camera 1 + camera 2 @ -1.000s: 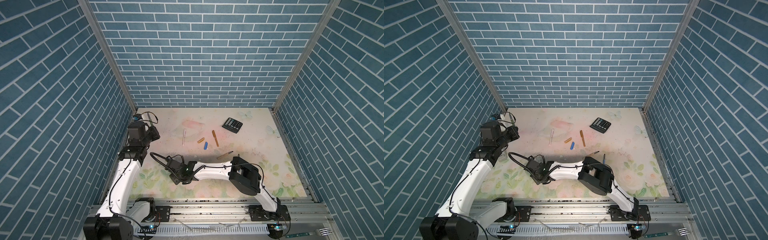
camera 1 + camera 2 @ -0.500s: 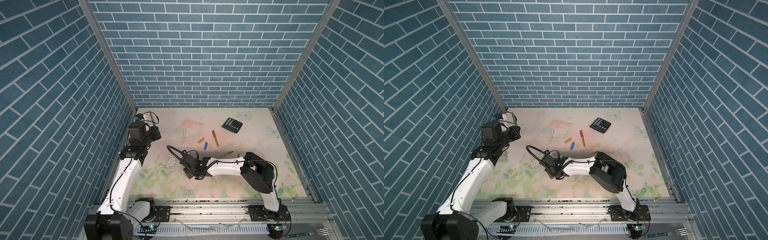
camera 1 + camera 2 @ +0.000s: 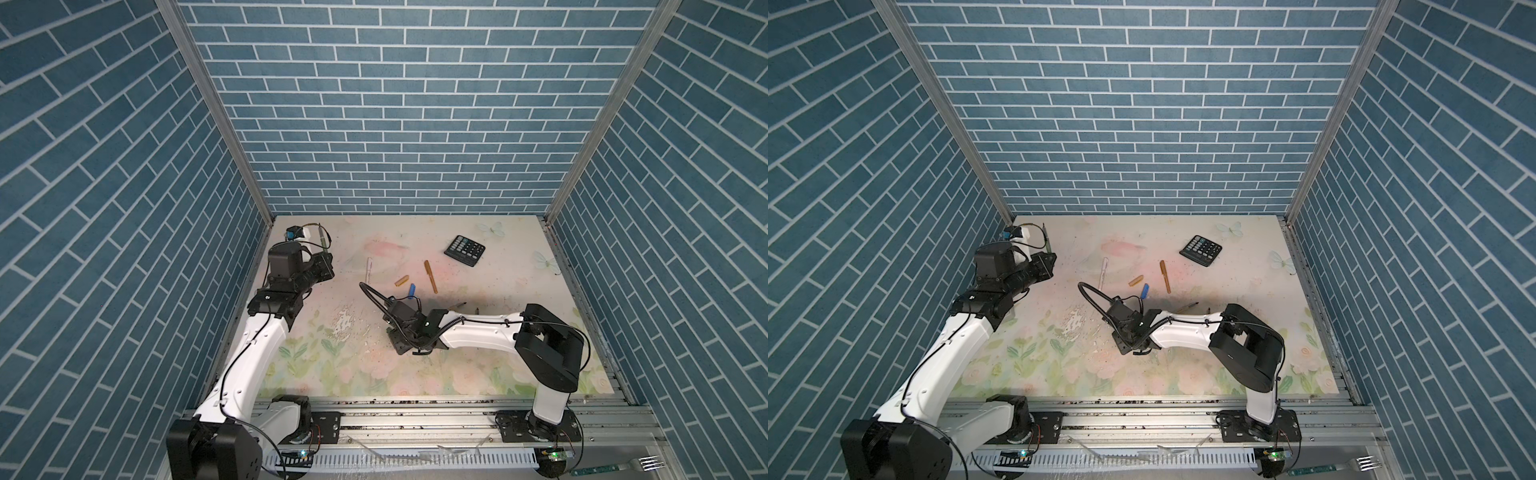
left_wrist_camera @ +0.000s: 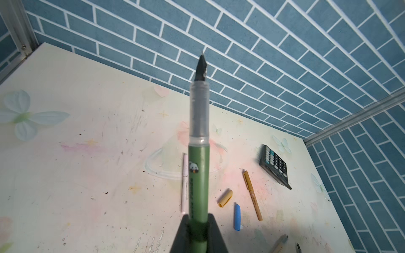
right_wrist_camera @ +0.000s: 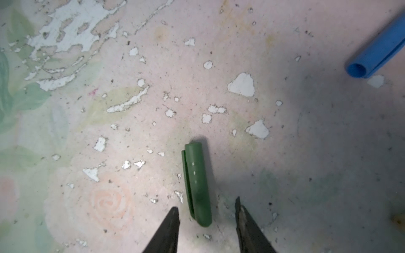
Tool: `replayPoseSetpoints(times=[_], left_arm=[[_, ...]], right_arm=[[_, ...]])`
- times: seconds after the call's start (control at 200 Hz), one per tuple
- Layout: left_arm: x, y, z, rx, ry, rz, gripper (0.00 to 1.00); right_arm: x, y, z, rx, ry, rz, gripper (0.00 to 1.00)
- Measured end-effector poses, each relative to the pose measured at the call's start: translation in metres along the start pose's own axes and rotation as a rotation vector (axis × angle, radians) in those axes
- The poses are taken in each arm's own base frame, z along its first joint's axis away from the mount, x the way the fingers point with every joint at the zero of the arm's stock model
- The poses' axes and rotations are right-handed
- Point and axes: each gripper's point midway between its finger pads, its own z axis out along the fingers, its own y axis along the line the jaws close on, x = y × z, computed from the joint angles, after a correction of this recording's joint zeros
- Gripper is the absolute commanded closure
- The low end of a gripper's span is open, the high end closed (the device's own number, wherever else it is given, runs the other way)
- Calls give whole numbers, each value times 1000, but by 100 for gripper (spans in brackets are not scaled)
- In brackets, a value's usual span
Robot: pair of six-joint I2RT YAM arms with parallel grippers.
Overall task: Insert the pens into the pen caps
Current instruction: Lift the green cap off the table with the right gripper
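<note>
Now left end effector [image 4: 198, 221] clamped on green pen [image 4: 198, 175], dark tip up, far left over tabletop [image 4: 65, 175]; right end effector [image 5: 206, 203] part open, empty, jaws astride green cap [image 5: 196, 179] lying flat mid-tabletop. Step, as judged: cap pickup. Next: close on cap, lift, align mouth with pen tip.

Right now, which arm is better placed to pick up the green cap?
Right. The right gripper is open, and the near end of the green cap lies between its fingertips, with a gap on each side. The left gripper is shut on the green pen, raised well away from the cap.
</note>
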Motion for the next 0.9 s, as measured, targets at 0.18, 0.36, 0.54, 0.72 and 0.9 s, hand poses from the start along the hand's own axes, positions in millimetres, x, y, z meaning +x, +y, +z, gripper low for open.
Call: replayPoseSetpoints(times=[0.18, 0.36, 0.54, 0.72, 0.9], left_arm=[[4, -7, 1, 19, 11, 9, 100], [5, -11, 1, 35, 18, 12, 100], [6, -15, 1, 49, 22, 16, 100], [7, -17, 1, 62, 24, 17, 100], [7, -17, 1, 63, 25, 17, 100]], right_arm=[[8, 0, 2, -8, 46, -11, 54], [9, 0, 12, 5, 65, -22, 55], [5, -18, 13, 90, 65, -13, 57], [2, -32, 13, 138, 62, 8, 56], [-16, -31, 22, 131, 53, 29, 56]])
